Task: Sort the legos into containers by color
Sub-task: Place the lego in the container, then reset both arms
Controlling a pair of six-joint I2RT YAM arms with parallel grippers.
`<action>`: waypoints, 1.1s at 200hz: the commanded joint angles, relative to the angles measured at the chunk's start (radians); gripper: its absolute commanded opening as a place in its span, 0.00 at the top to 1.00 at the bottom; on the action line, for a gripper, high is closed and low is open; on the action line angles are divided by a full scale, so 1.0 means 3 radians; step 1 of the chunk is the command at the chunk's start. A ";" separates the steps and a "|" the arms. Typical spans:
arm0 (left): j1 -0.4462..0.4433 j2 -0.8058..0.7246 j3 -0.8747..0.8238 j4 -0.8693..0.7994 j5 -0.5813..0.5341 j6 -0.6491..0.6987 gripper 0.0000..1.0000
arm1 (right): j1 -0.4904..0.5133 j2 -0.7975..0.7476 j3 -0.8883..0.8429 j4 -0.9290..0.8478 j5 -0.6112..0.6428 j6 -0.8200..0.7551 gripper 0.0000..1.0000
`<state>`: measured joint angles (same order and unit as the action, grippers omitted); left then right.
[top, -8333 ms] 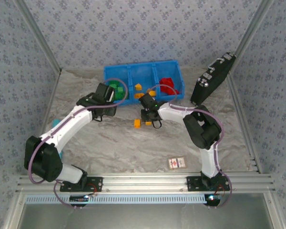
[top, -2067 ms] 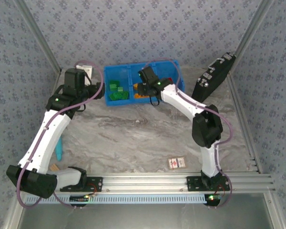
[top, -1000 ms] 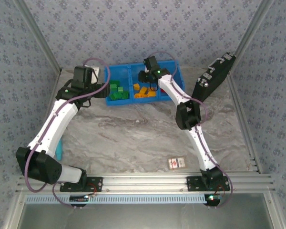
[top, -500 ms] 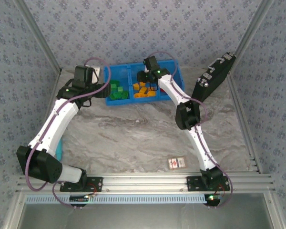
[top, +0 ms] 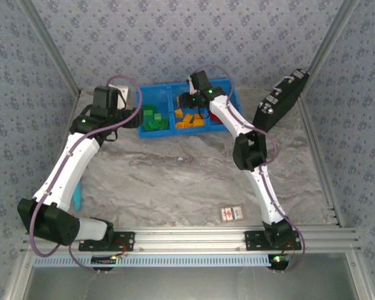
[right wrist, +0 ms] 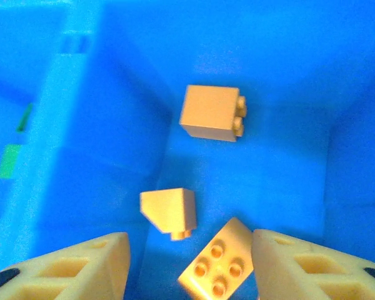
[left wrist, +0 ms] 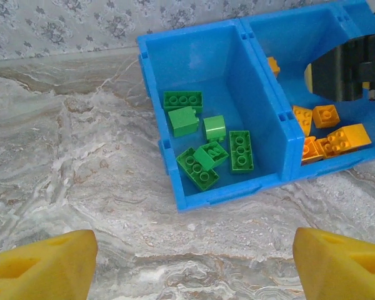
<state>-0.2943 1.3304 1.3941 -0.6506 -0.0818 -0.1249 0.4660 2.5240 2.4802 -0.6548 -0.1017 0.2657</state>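
Left jaws: the left gripper [left wrist: 190, 265] stands wide open, one yellow fingertip [left wrist: 40, 262] in each lower corner, with nothing between them but the marbled table [left wrist: 69, 162].
Left wrist, tray: the blue tray [left wrist: 169, 156] lies ahead on the table. Its left compartment holds about six green legos [left wrist: 203, 165] and the next one holds orange legos [left wrist: 328, 134], with a dark gripper body hanging over them.
Right jaws: the right gripper [right wrist: 190, 265] has its fingers apart. An orange brick [right wrist: 219, 265] lies in the gap near the right finger and clear of the left one, so it is not clamped.
Right wrist, legos: two more orange bricks lie on the blue floor, a block on its side [right wrist: 212, 114] and a sloped piece [right wrist: 169, 211].
Top view, tray: it sits at the far edge of the table, green legos in the left compartment, orange in the middle, the right one mostly hidden by the right arm.
Top view, arms: the right gripper hangs over the middle compartment and the left gripper is just beside the tray's left end.
Top view, other things: a black device [top: 280, 103] leans at the right, a red-and-white card [top: 231, 214] lies near the front, and a light blue stick [top: 79, 197] lies under the left arm.
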 commanded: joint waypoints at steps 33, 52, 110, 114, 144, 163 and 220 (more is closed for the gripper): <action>0.0020 -0.0100 0.0084 0.0063 0.0002 0.0009 0.18 | 0.0028 -0.1108 -0.0665 -0.0045 0.0012 -0.0517 0.38; 0.0020 -0.0106 0.0090 0.0124 -0.0045 0.0027 0.18 | -0.0010 -0.1559 -0.1167 0.0089 0.0082 -0.0600 0.35; 0.0020 -0.0226 -0.0179 0.0755 -0.0209 0.0423 0.00 | -0.0271 -0.3001 -0.2408 0.0033 0.0399 -0.0843 0.01; 0.0019 -0.0228 -0.0204 0.0817 -0.0228 0.0471 0.00 | -0.0295 -0.3112 -0.2498 0.0039 0.0422 -0.0853 0.01; 0.0029 -0.0310 -0.0615 0.1361 -0.0426 0.0793 0.00 | -0.0397 -0.3971 -0.3284 0.0149 0.0677 -0.0933 0.01; 0.0027 -0.0460 -0.0989 0.1679 -0.0430 0.0937 0.00 | -0.0415 -0.4540 -0.3865 0.0294 0.0859 -0.1064 0.01; 0.0381 -0.0484 -0.1947 0.2554 -0.0456 0.0505 0.00 | -0.0388 -0.6360 -0.5422 0.0597 0.1264 -0.1090 0.01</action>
<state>-0.2550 1.1748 0.8669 -0.0505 -0.2100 0.1154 0.3454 0.7586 0.9482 -0.5159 0.2142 -0.0429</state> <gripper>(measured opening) 0.998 0.993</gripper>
